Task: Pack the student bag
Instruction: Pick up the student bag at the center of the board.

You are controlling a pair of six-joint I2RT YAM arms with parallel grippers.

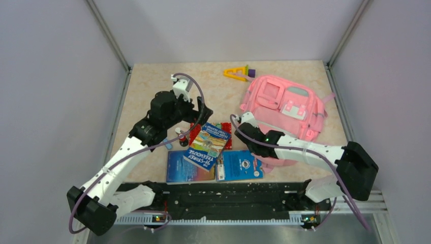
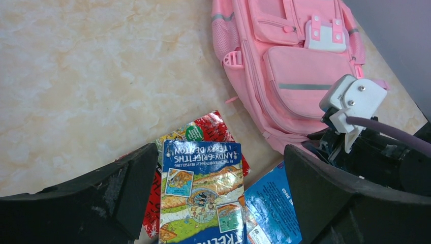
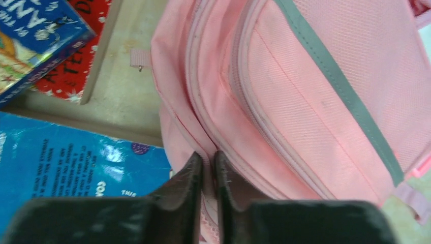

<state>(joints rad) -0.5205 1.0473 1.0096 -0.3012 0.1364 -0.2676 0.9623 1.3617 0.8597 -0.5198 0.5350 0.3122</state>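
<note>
R gripper (image 3: 207, 165) is pinched shut on the zip-side fabric of the student bag (image 1: 284, 109), at its near-left edge, prob. to open it; L gripper (image 2: 219, 155) hangs spread wide over book (image 2: 201, 203), mid-table nr front edge.

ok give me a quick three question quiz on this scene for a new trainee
1. True or false: the left gripper is open and holds nothing.
2. What is the right gripper pinching? A) the student bag B) a blue book C) a yellow toy
3. Fill in: the Treehouse book lies on top of an underlying book that is ___ in colour.
Key: 1 true; 2 A; 3 red.
</note>
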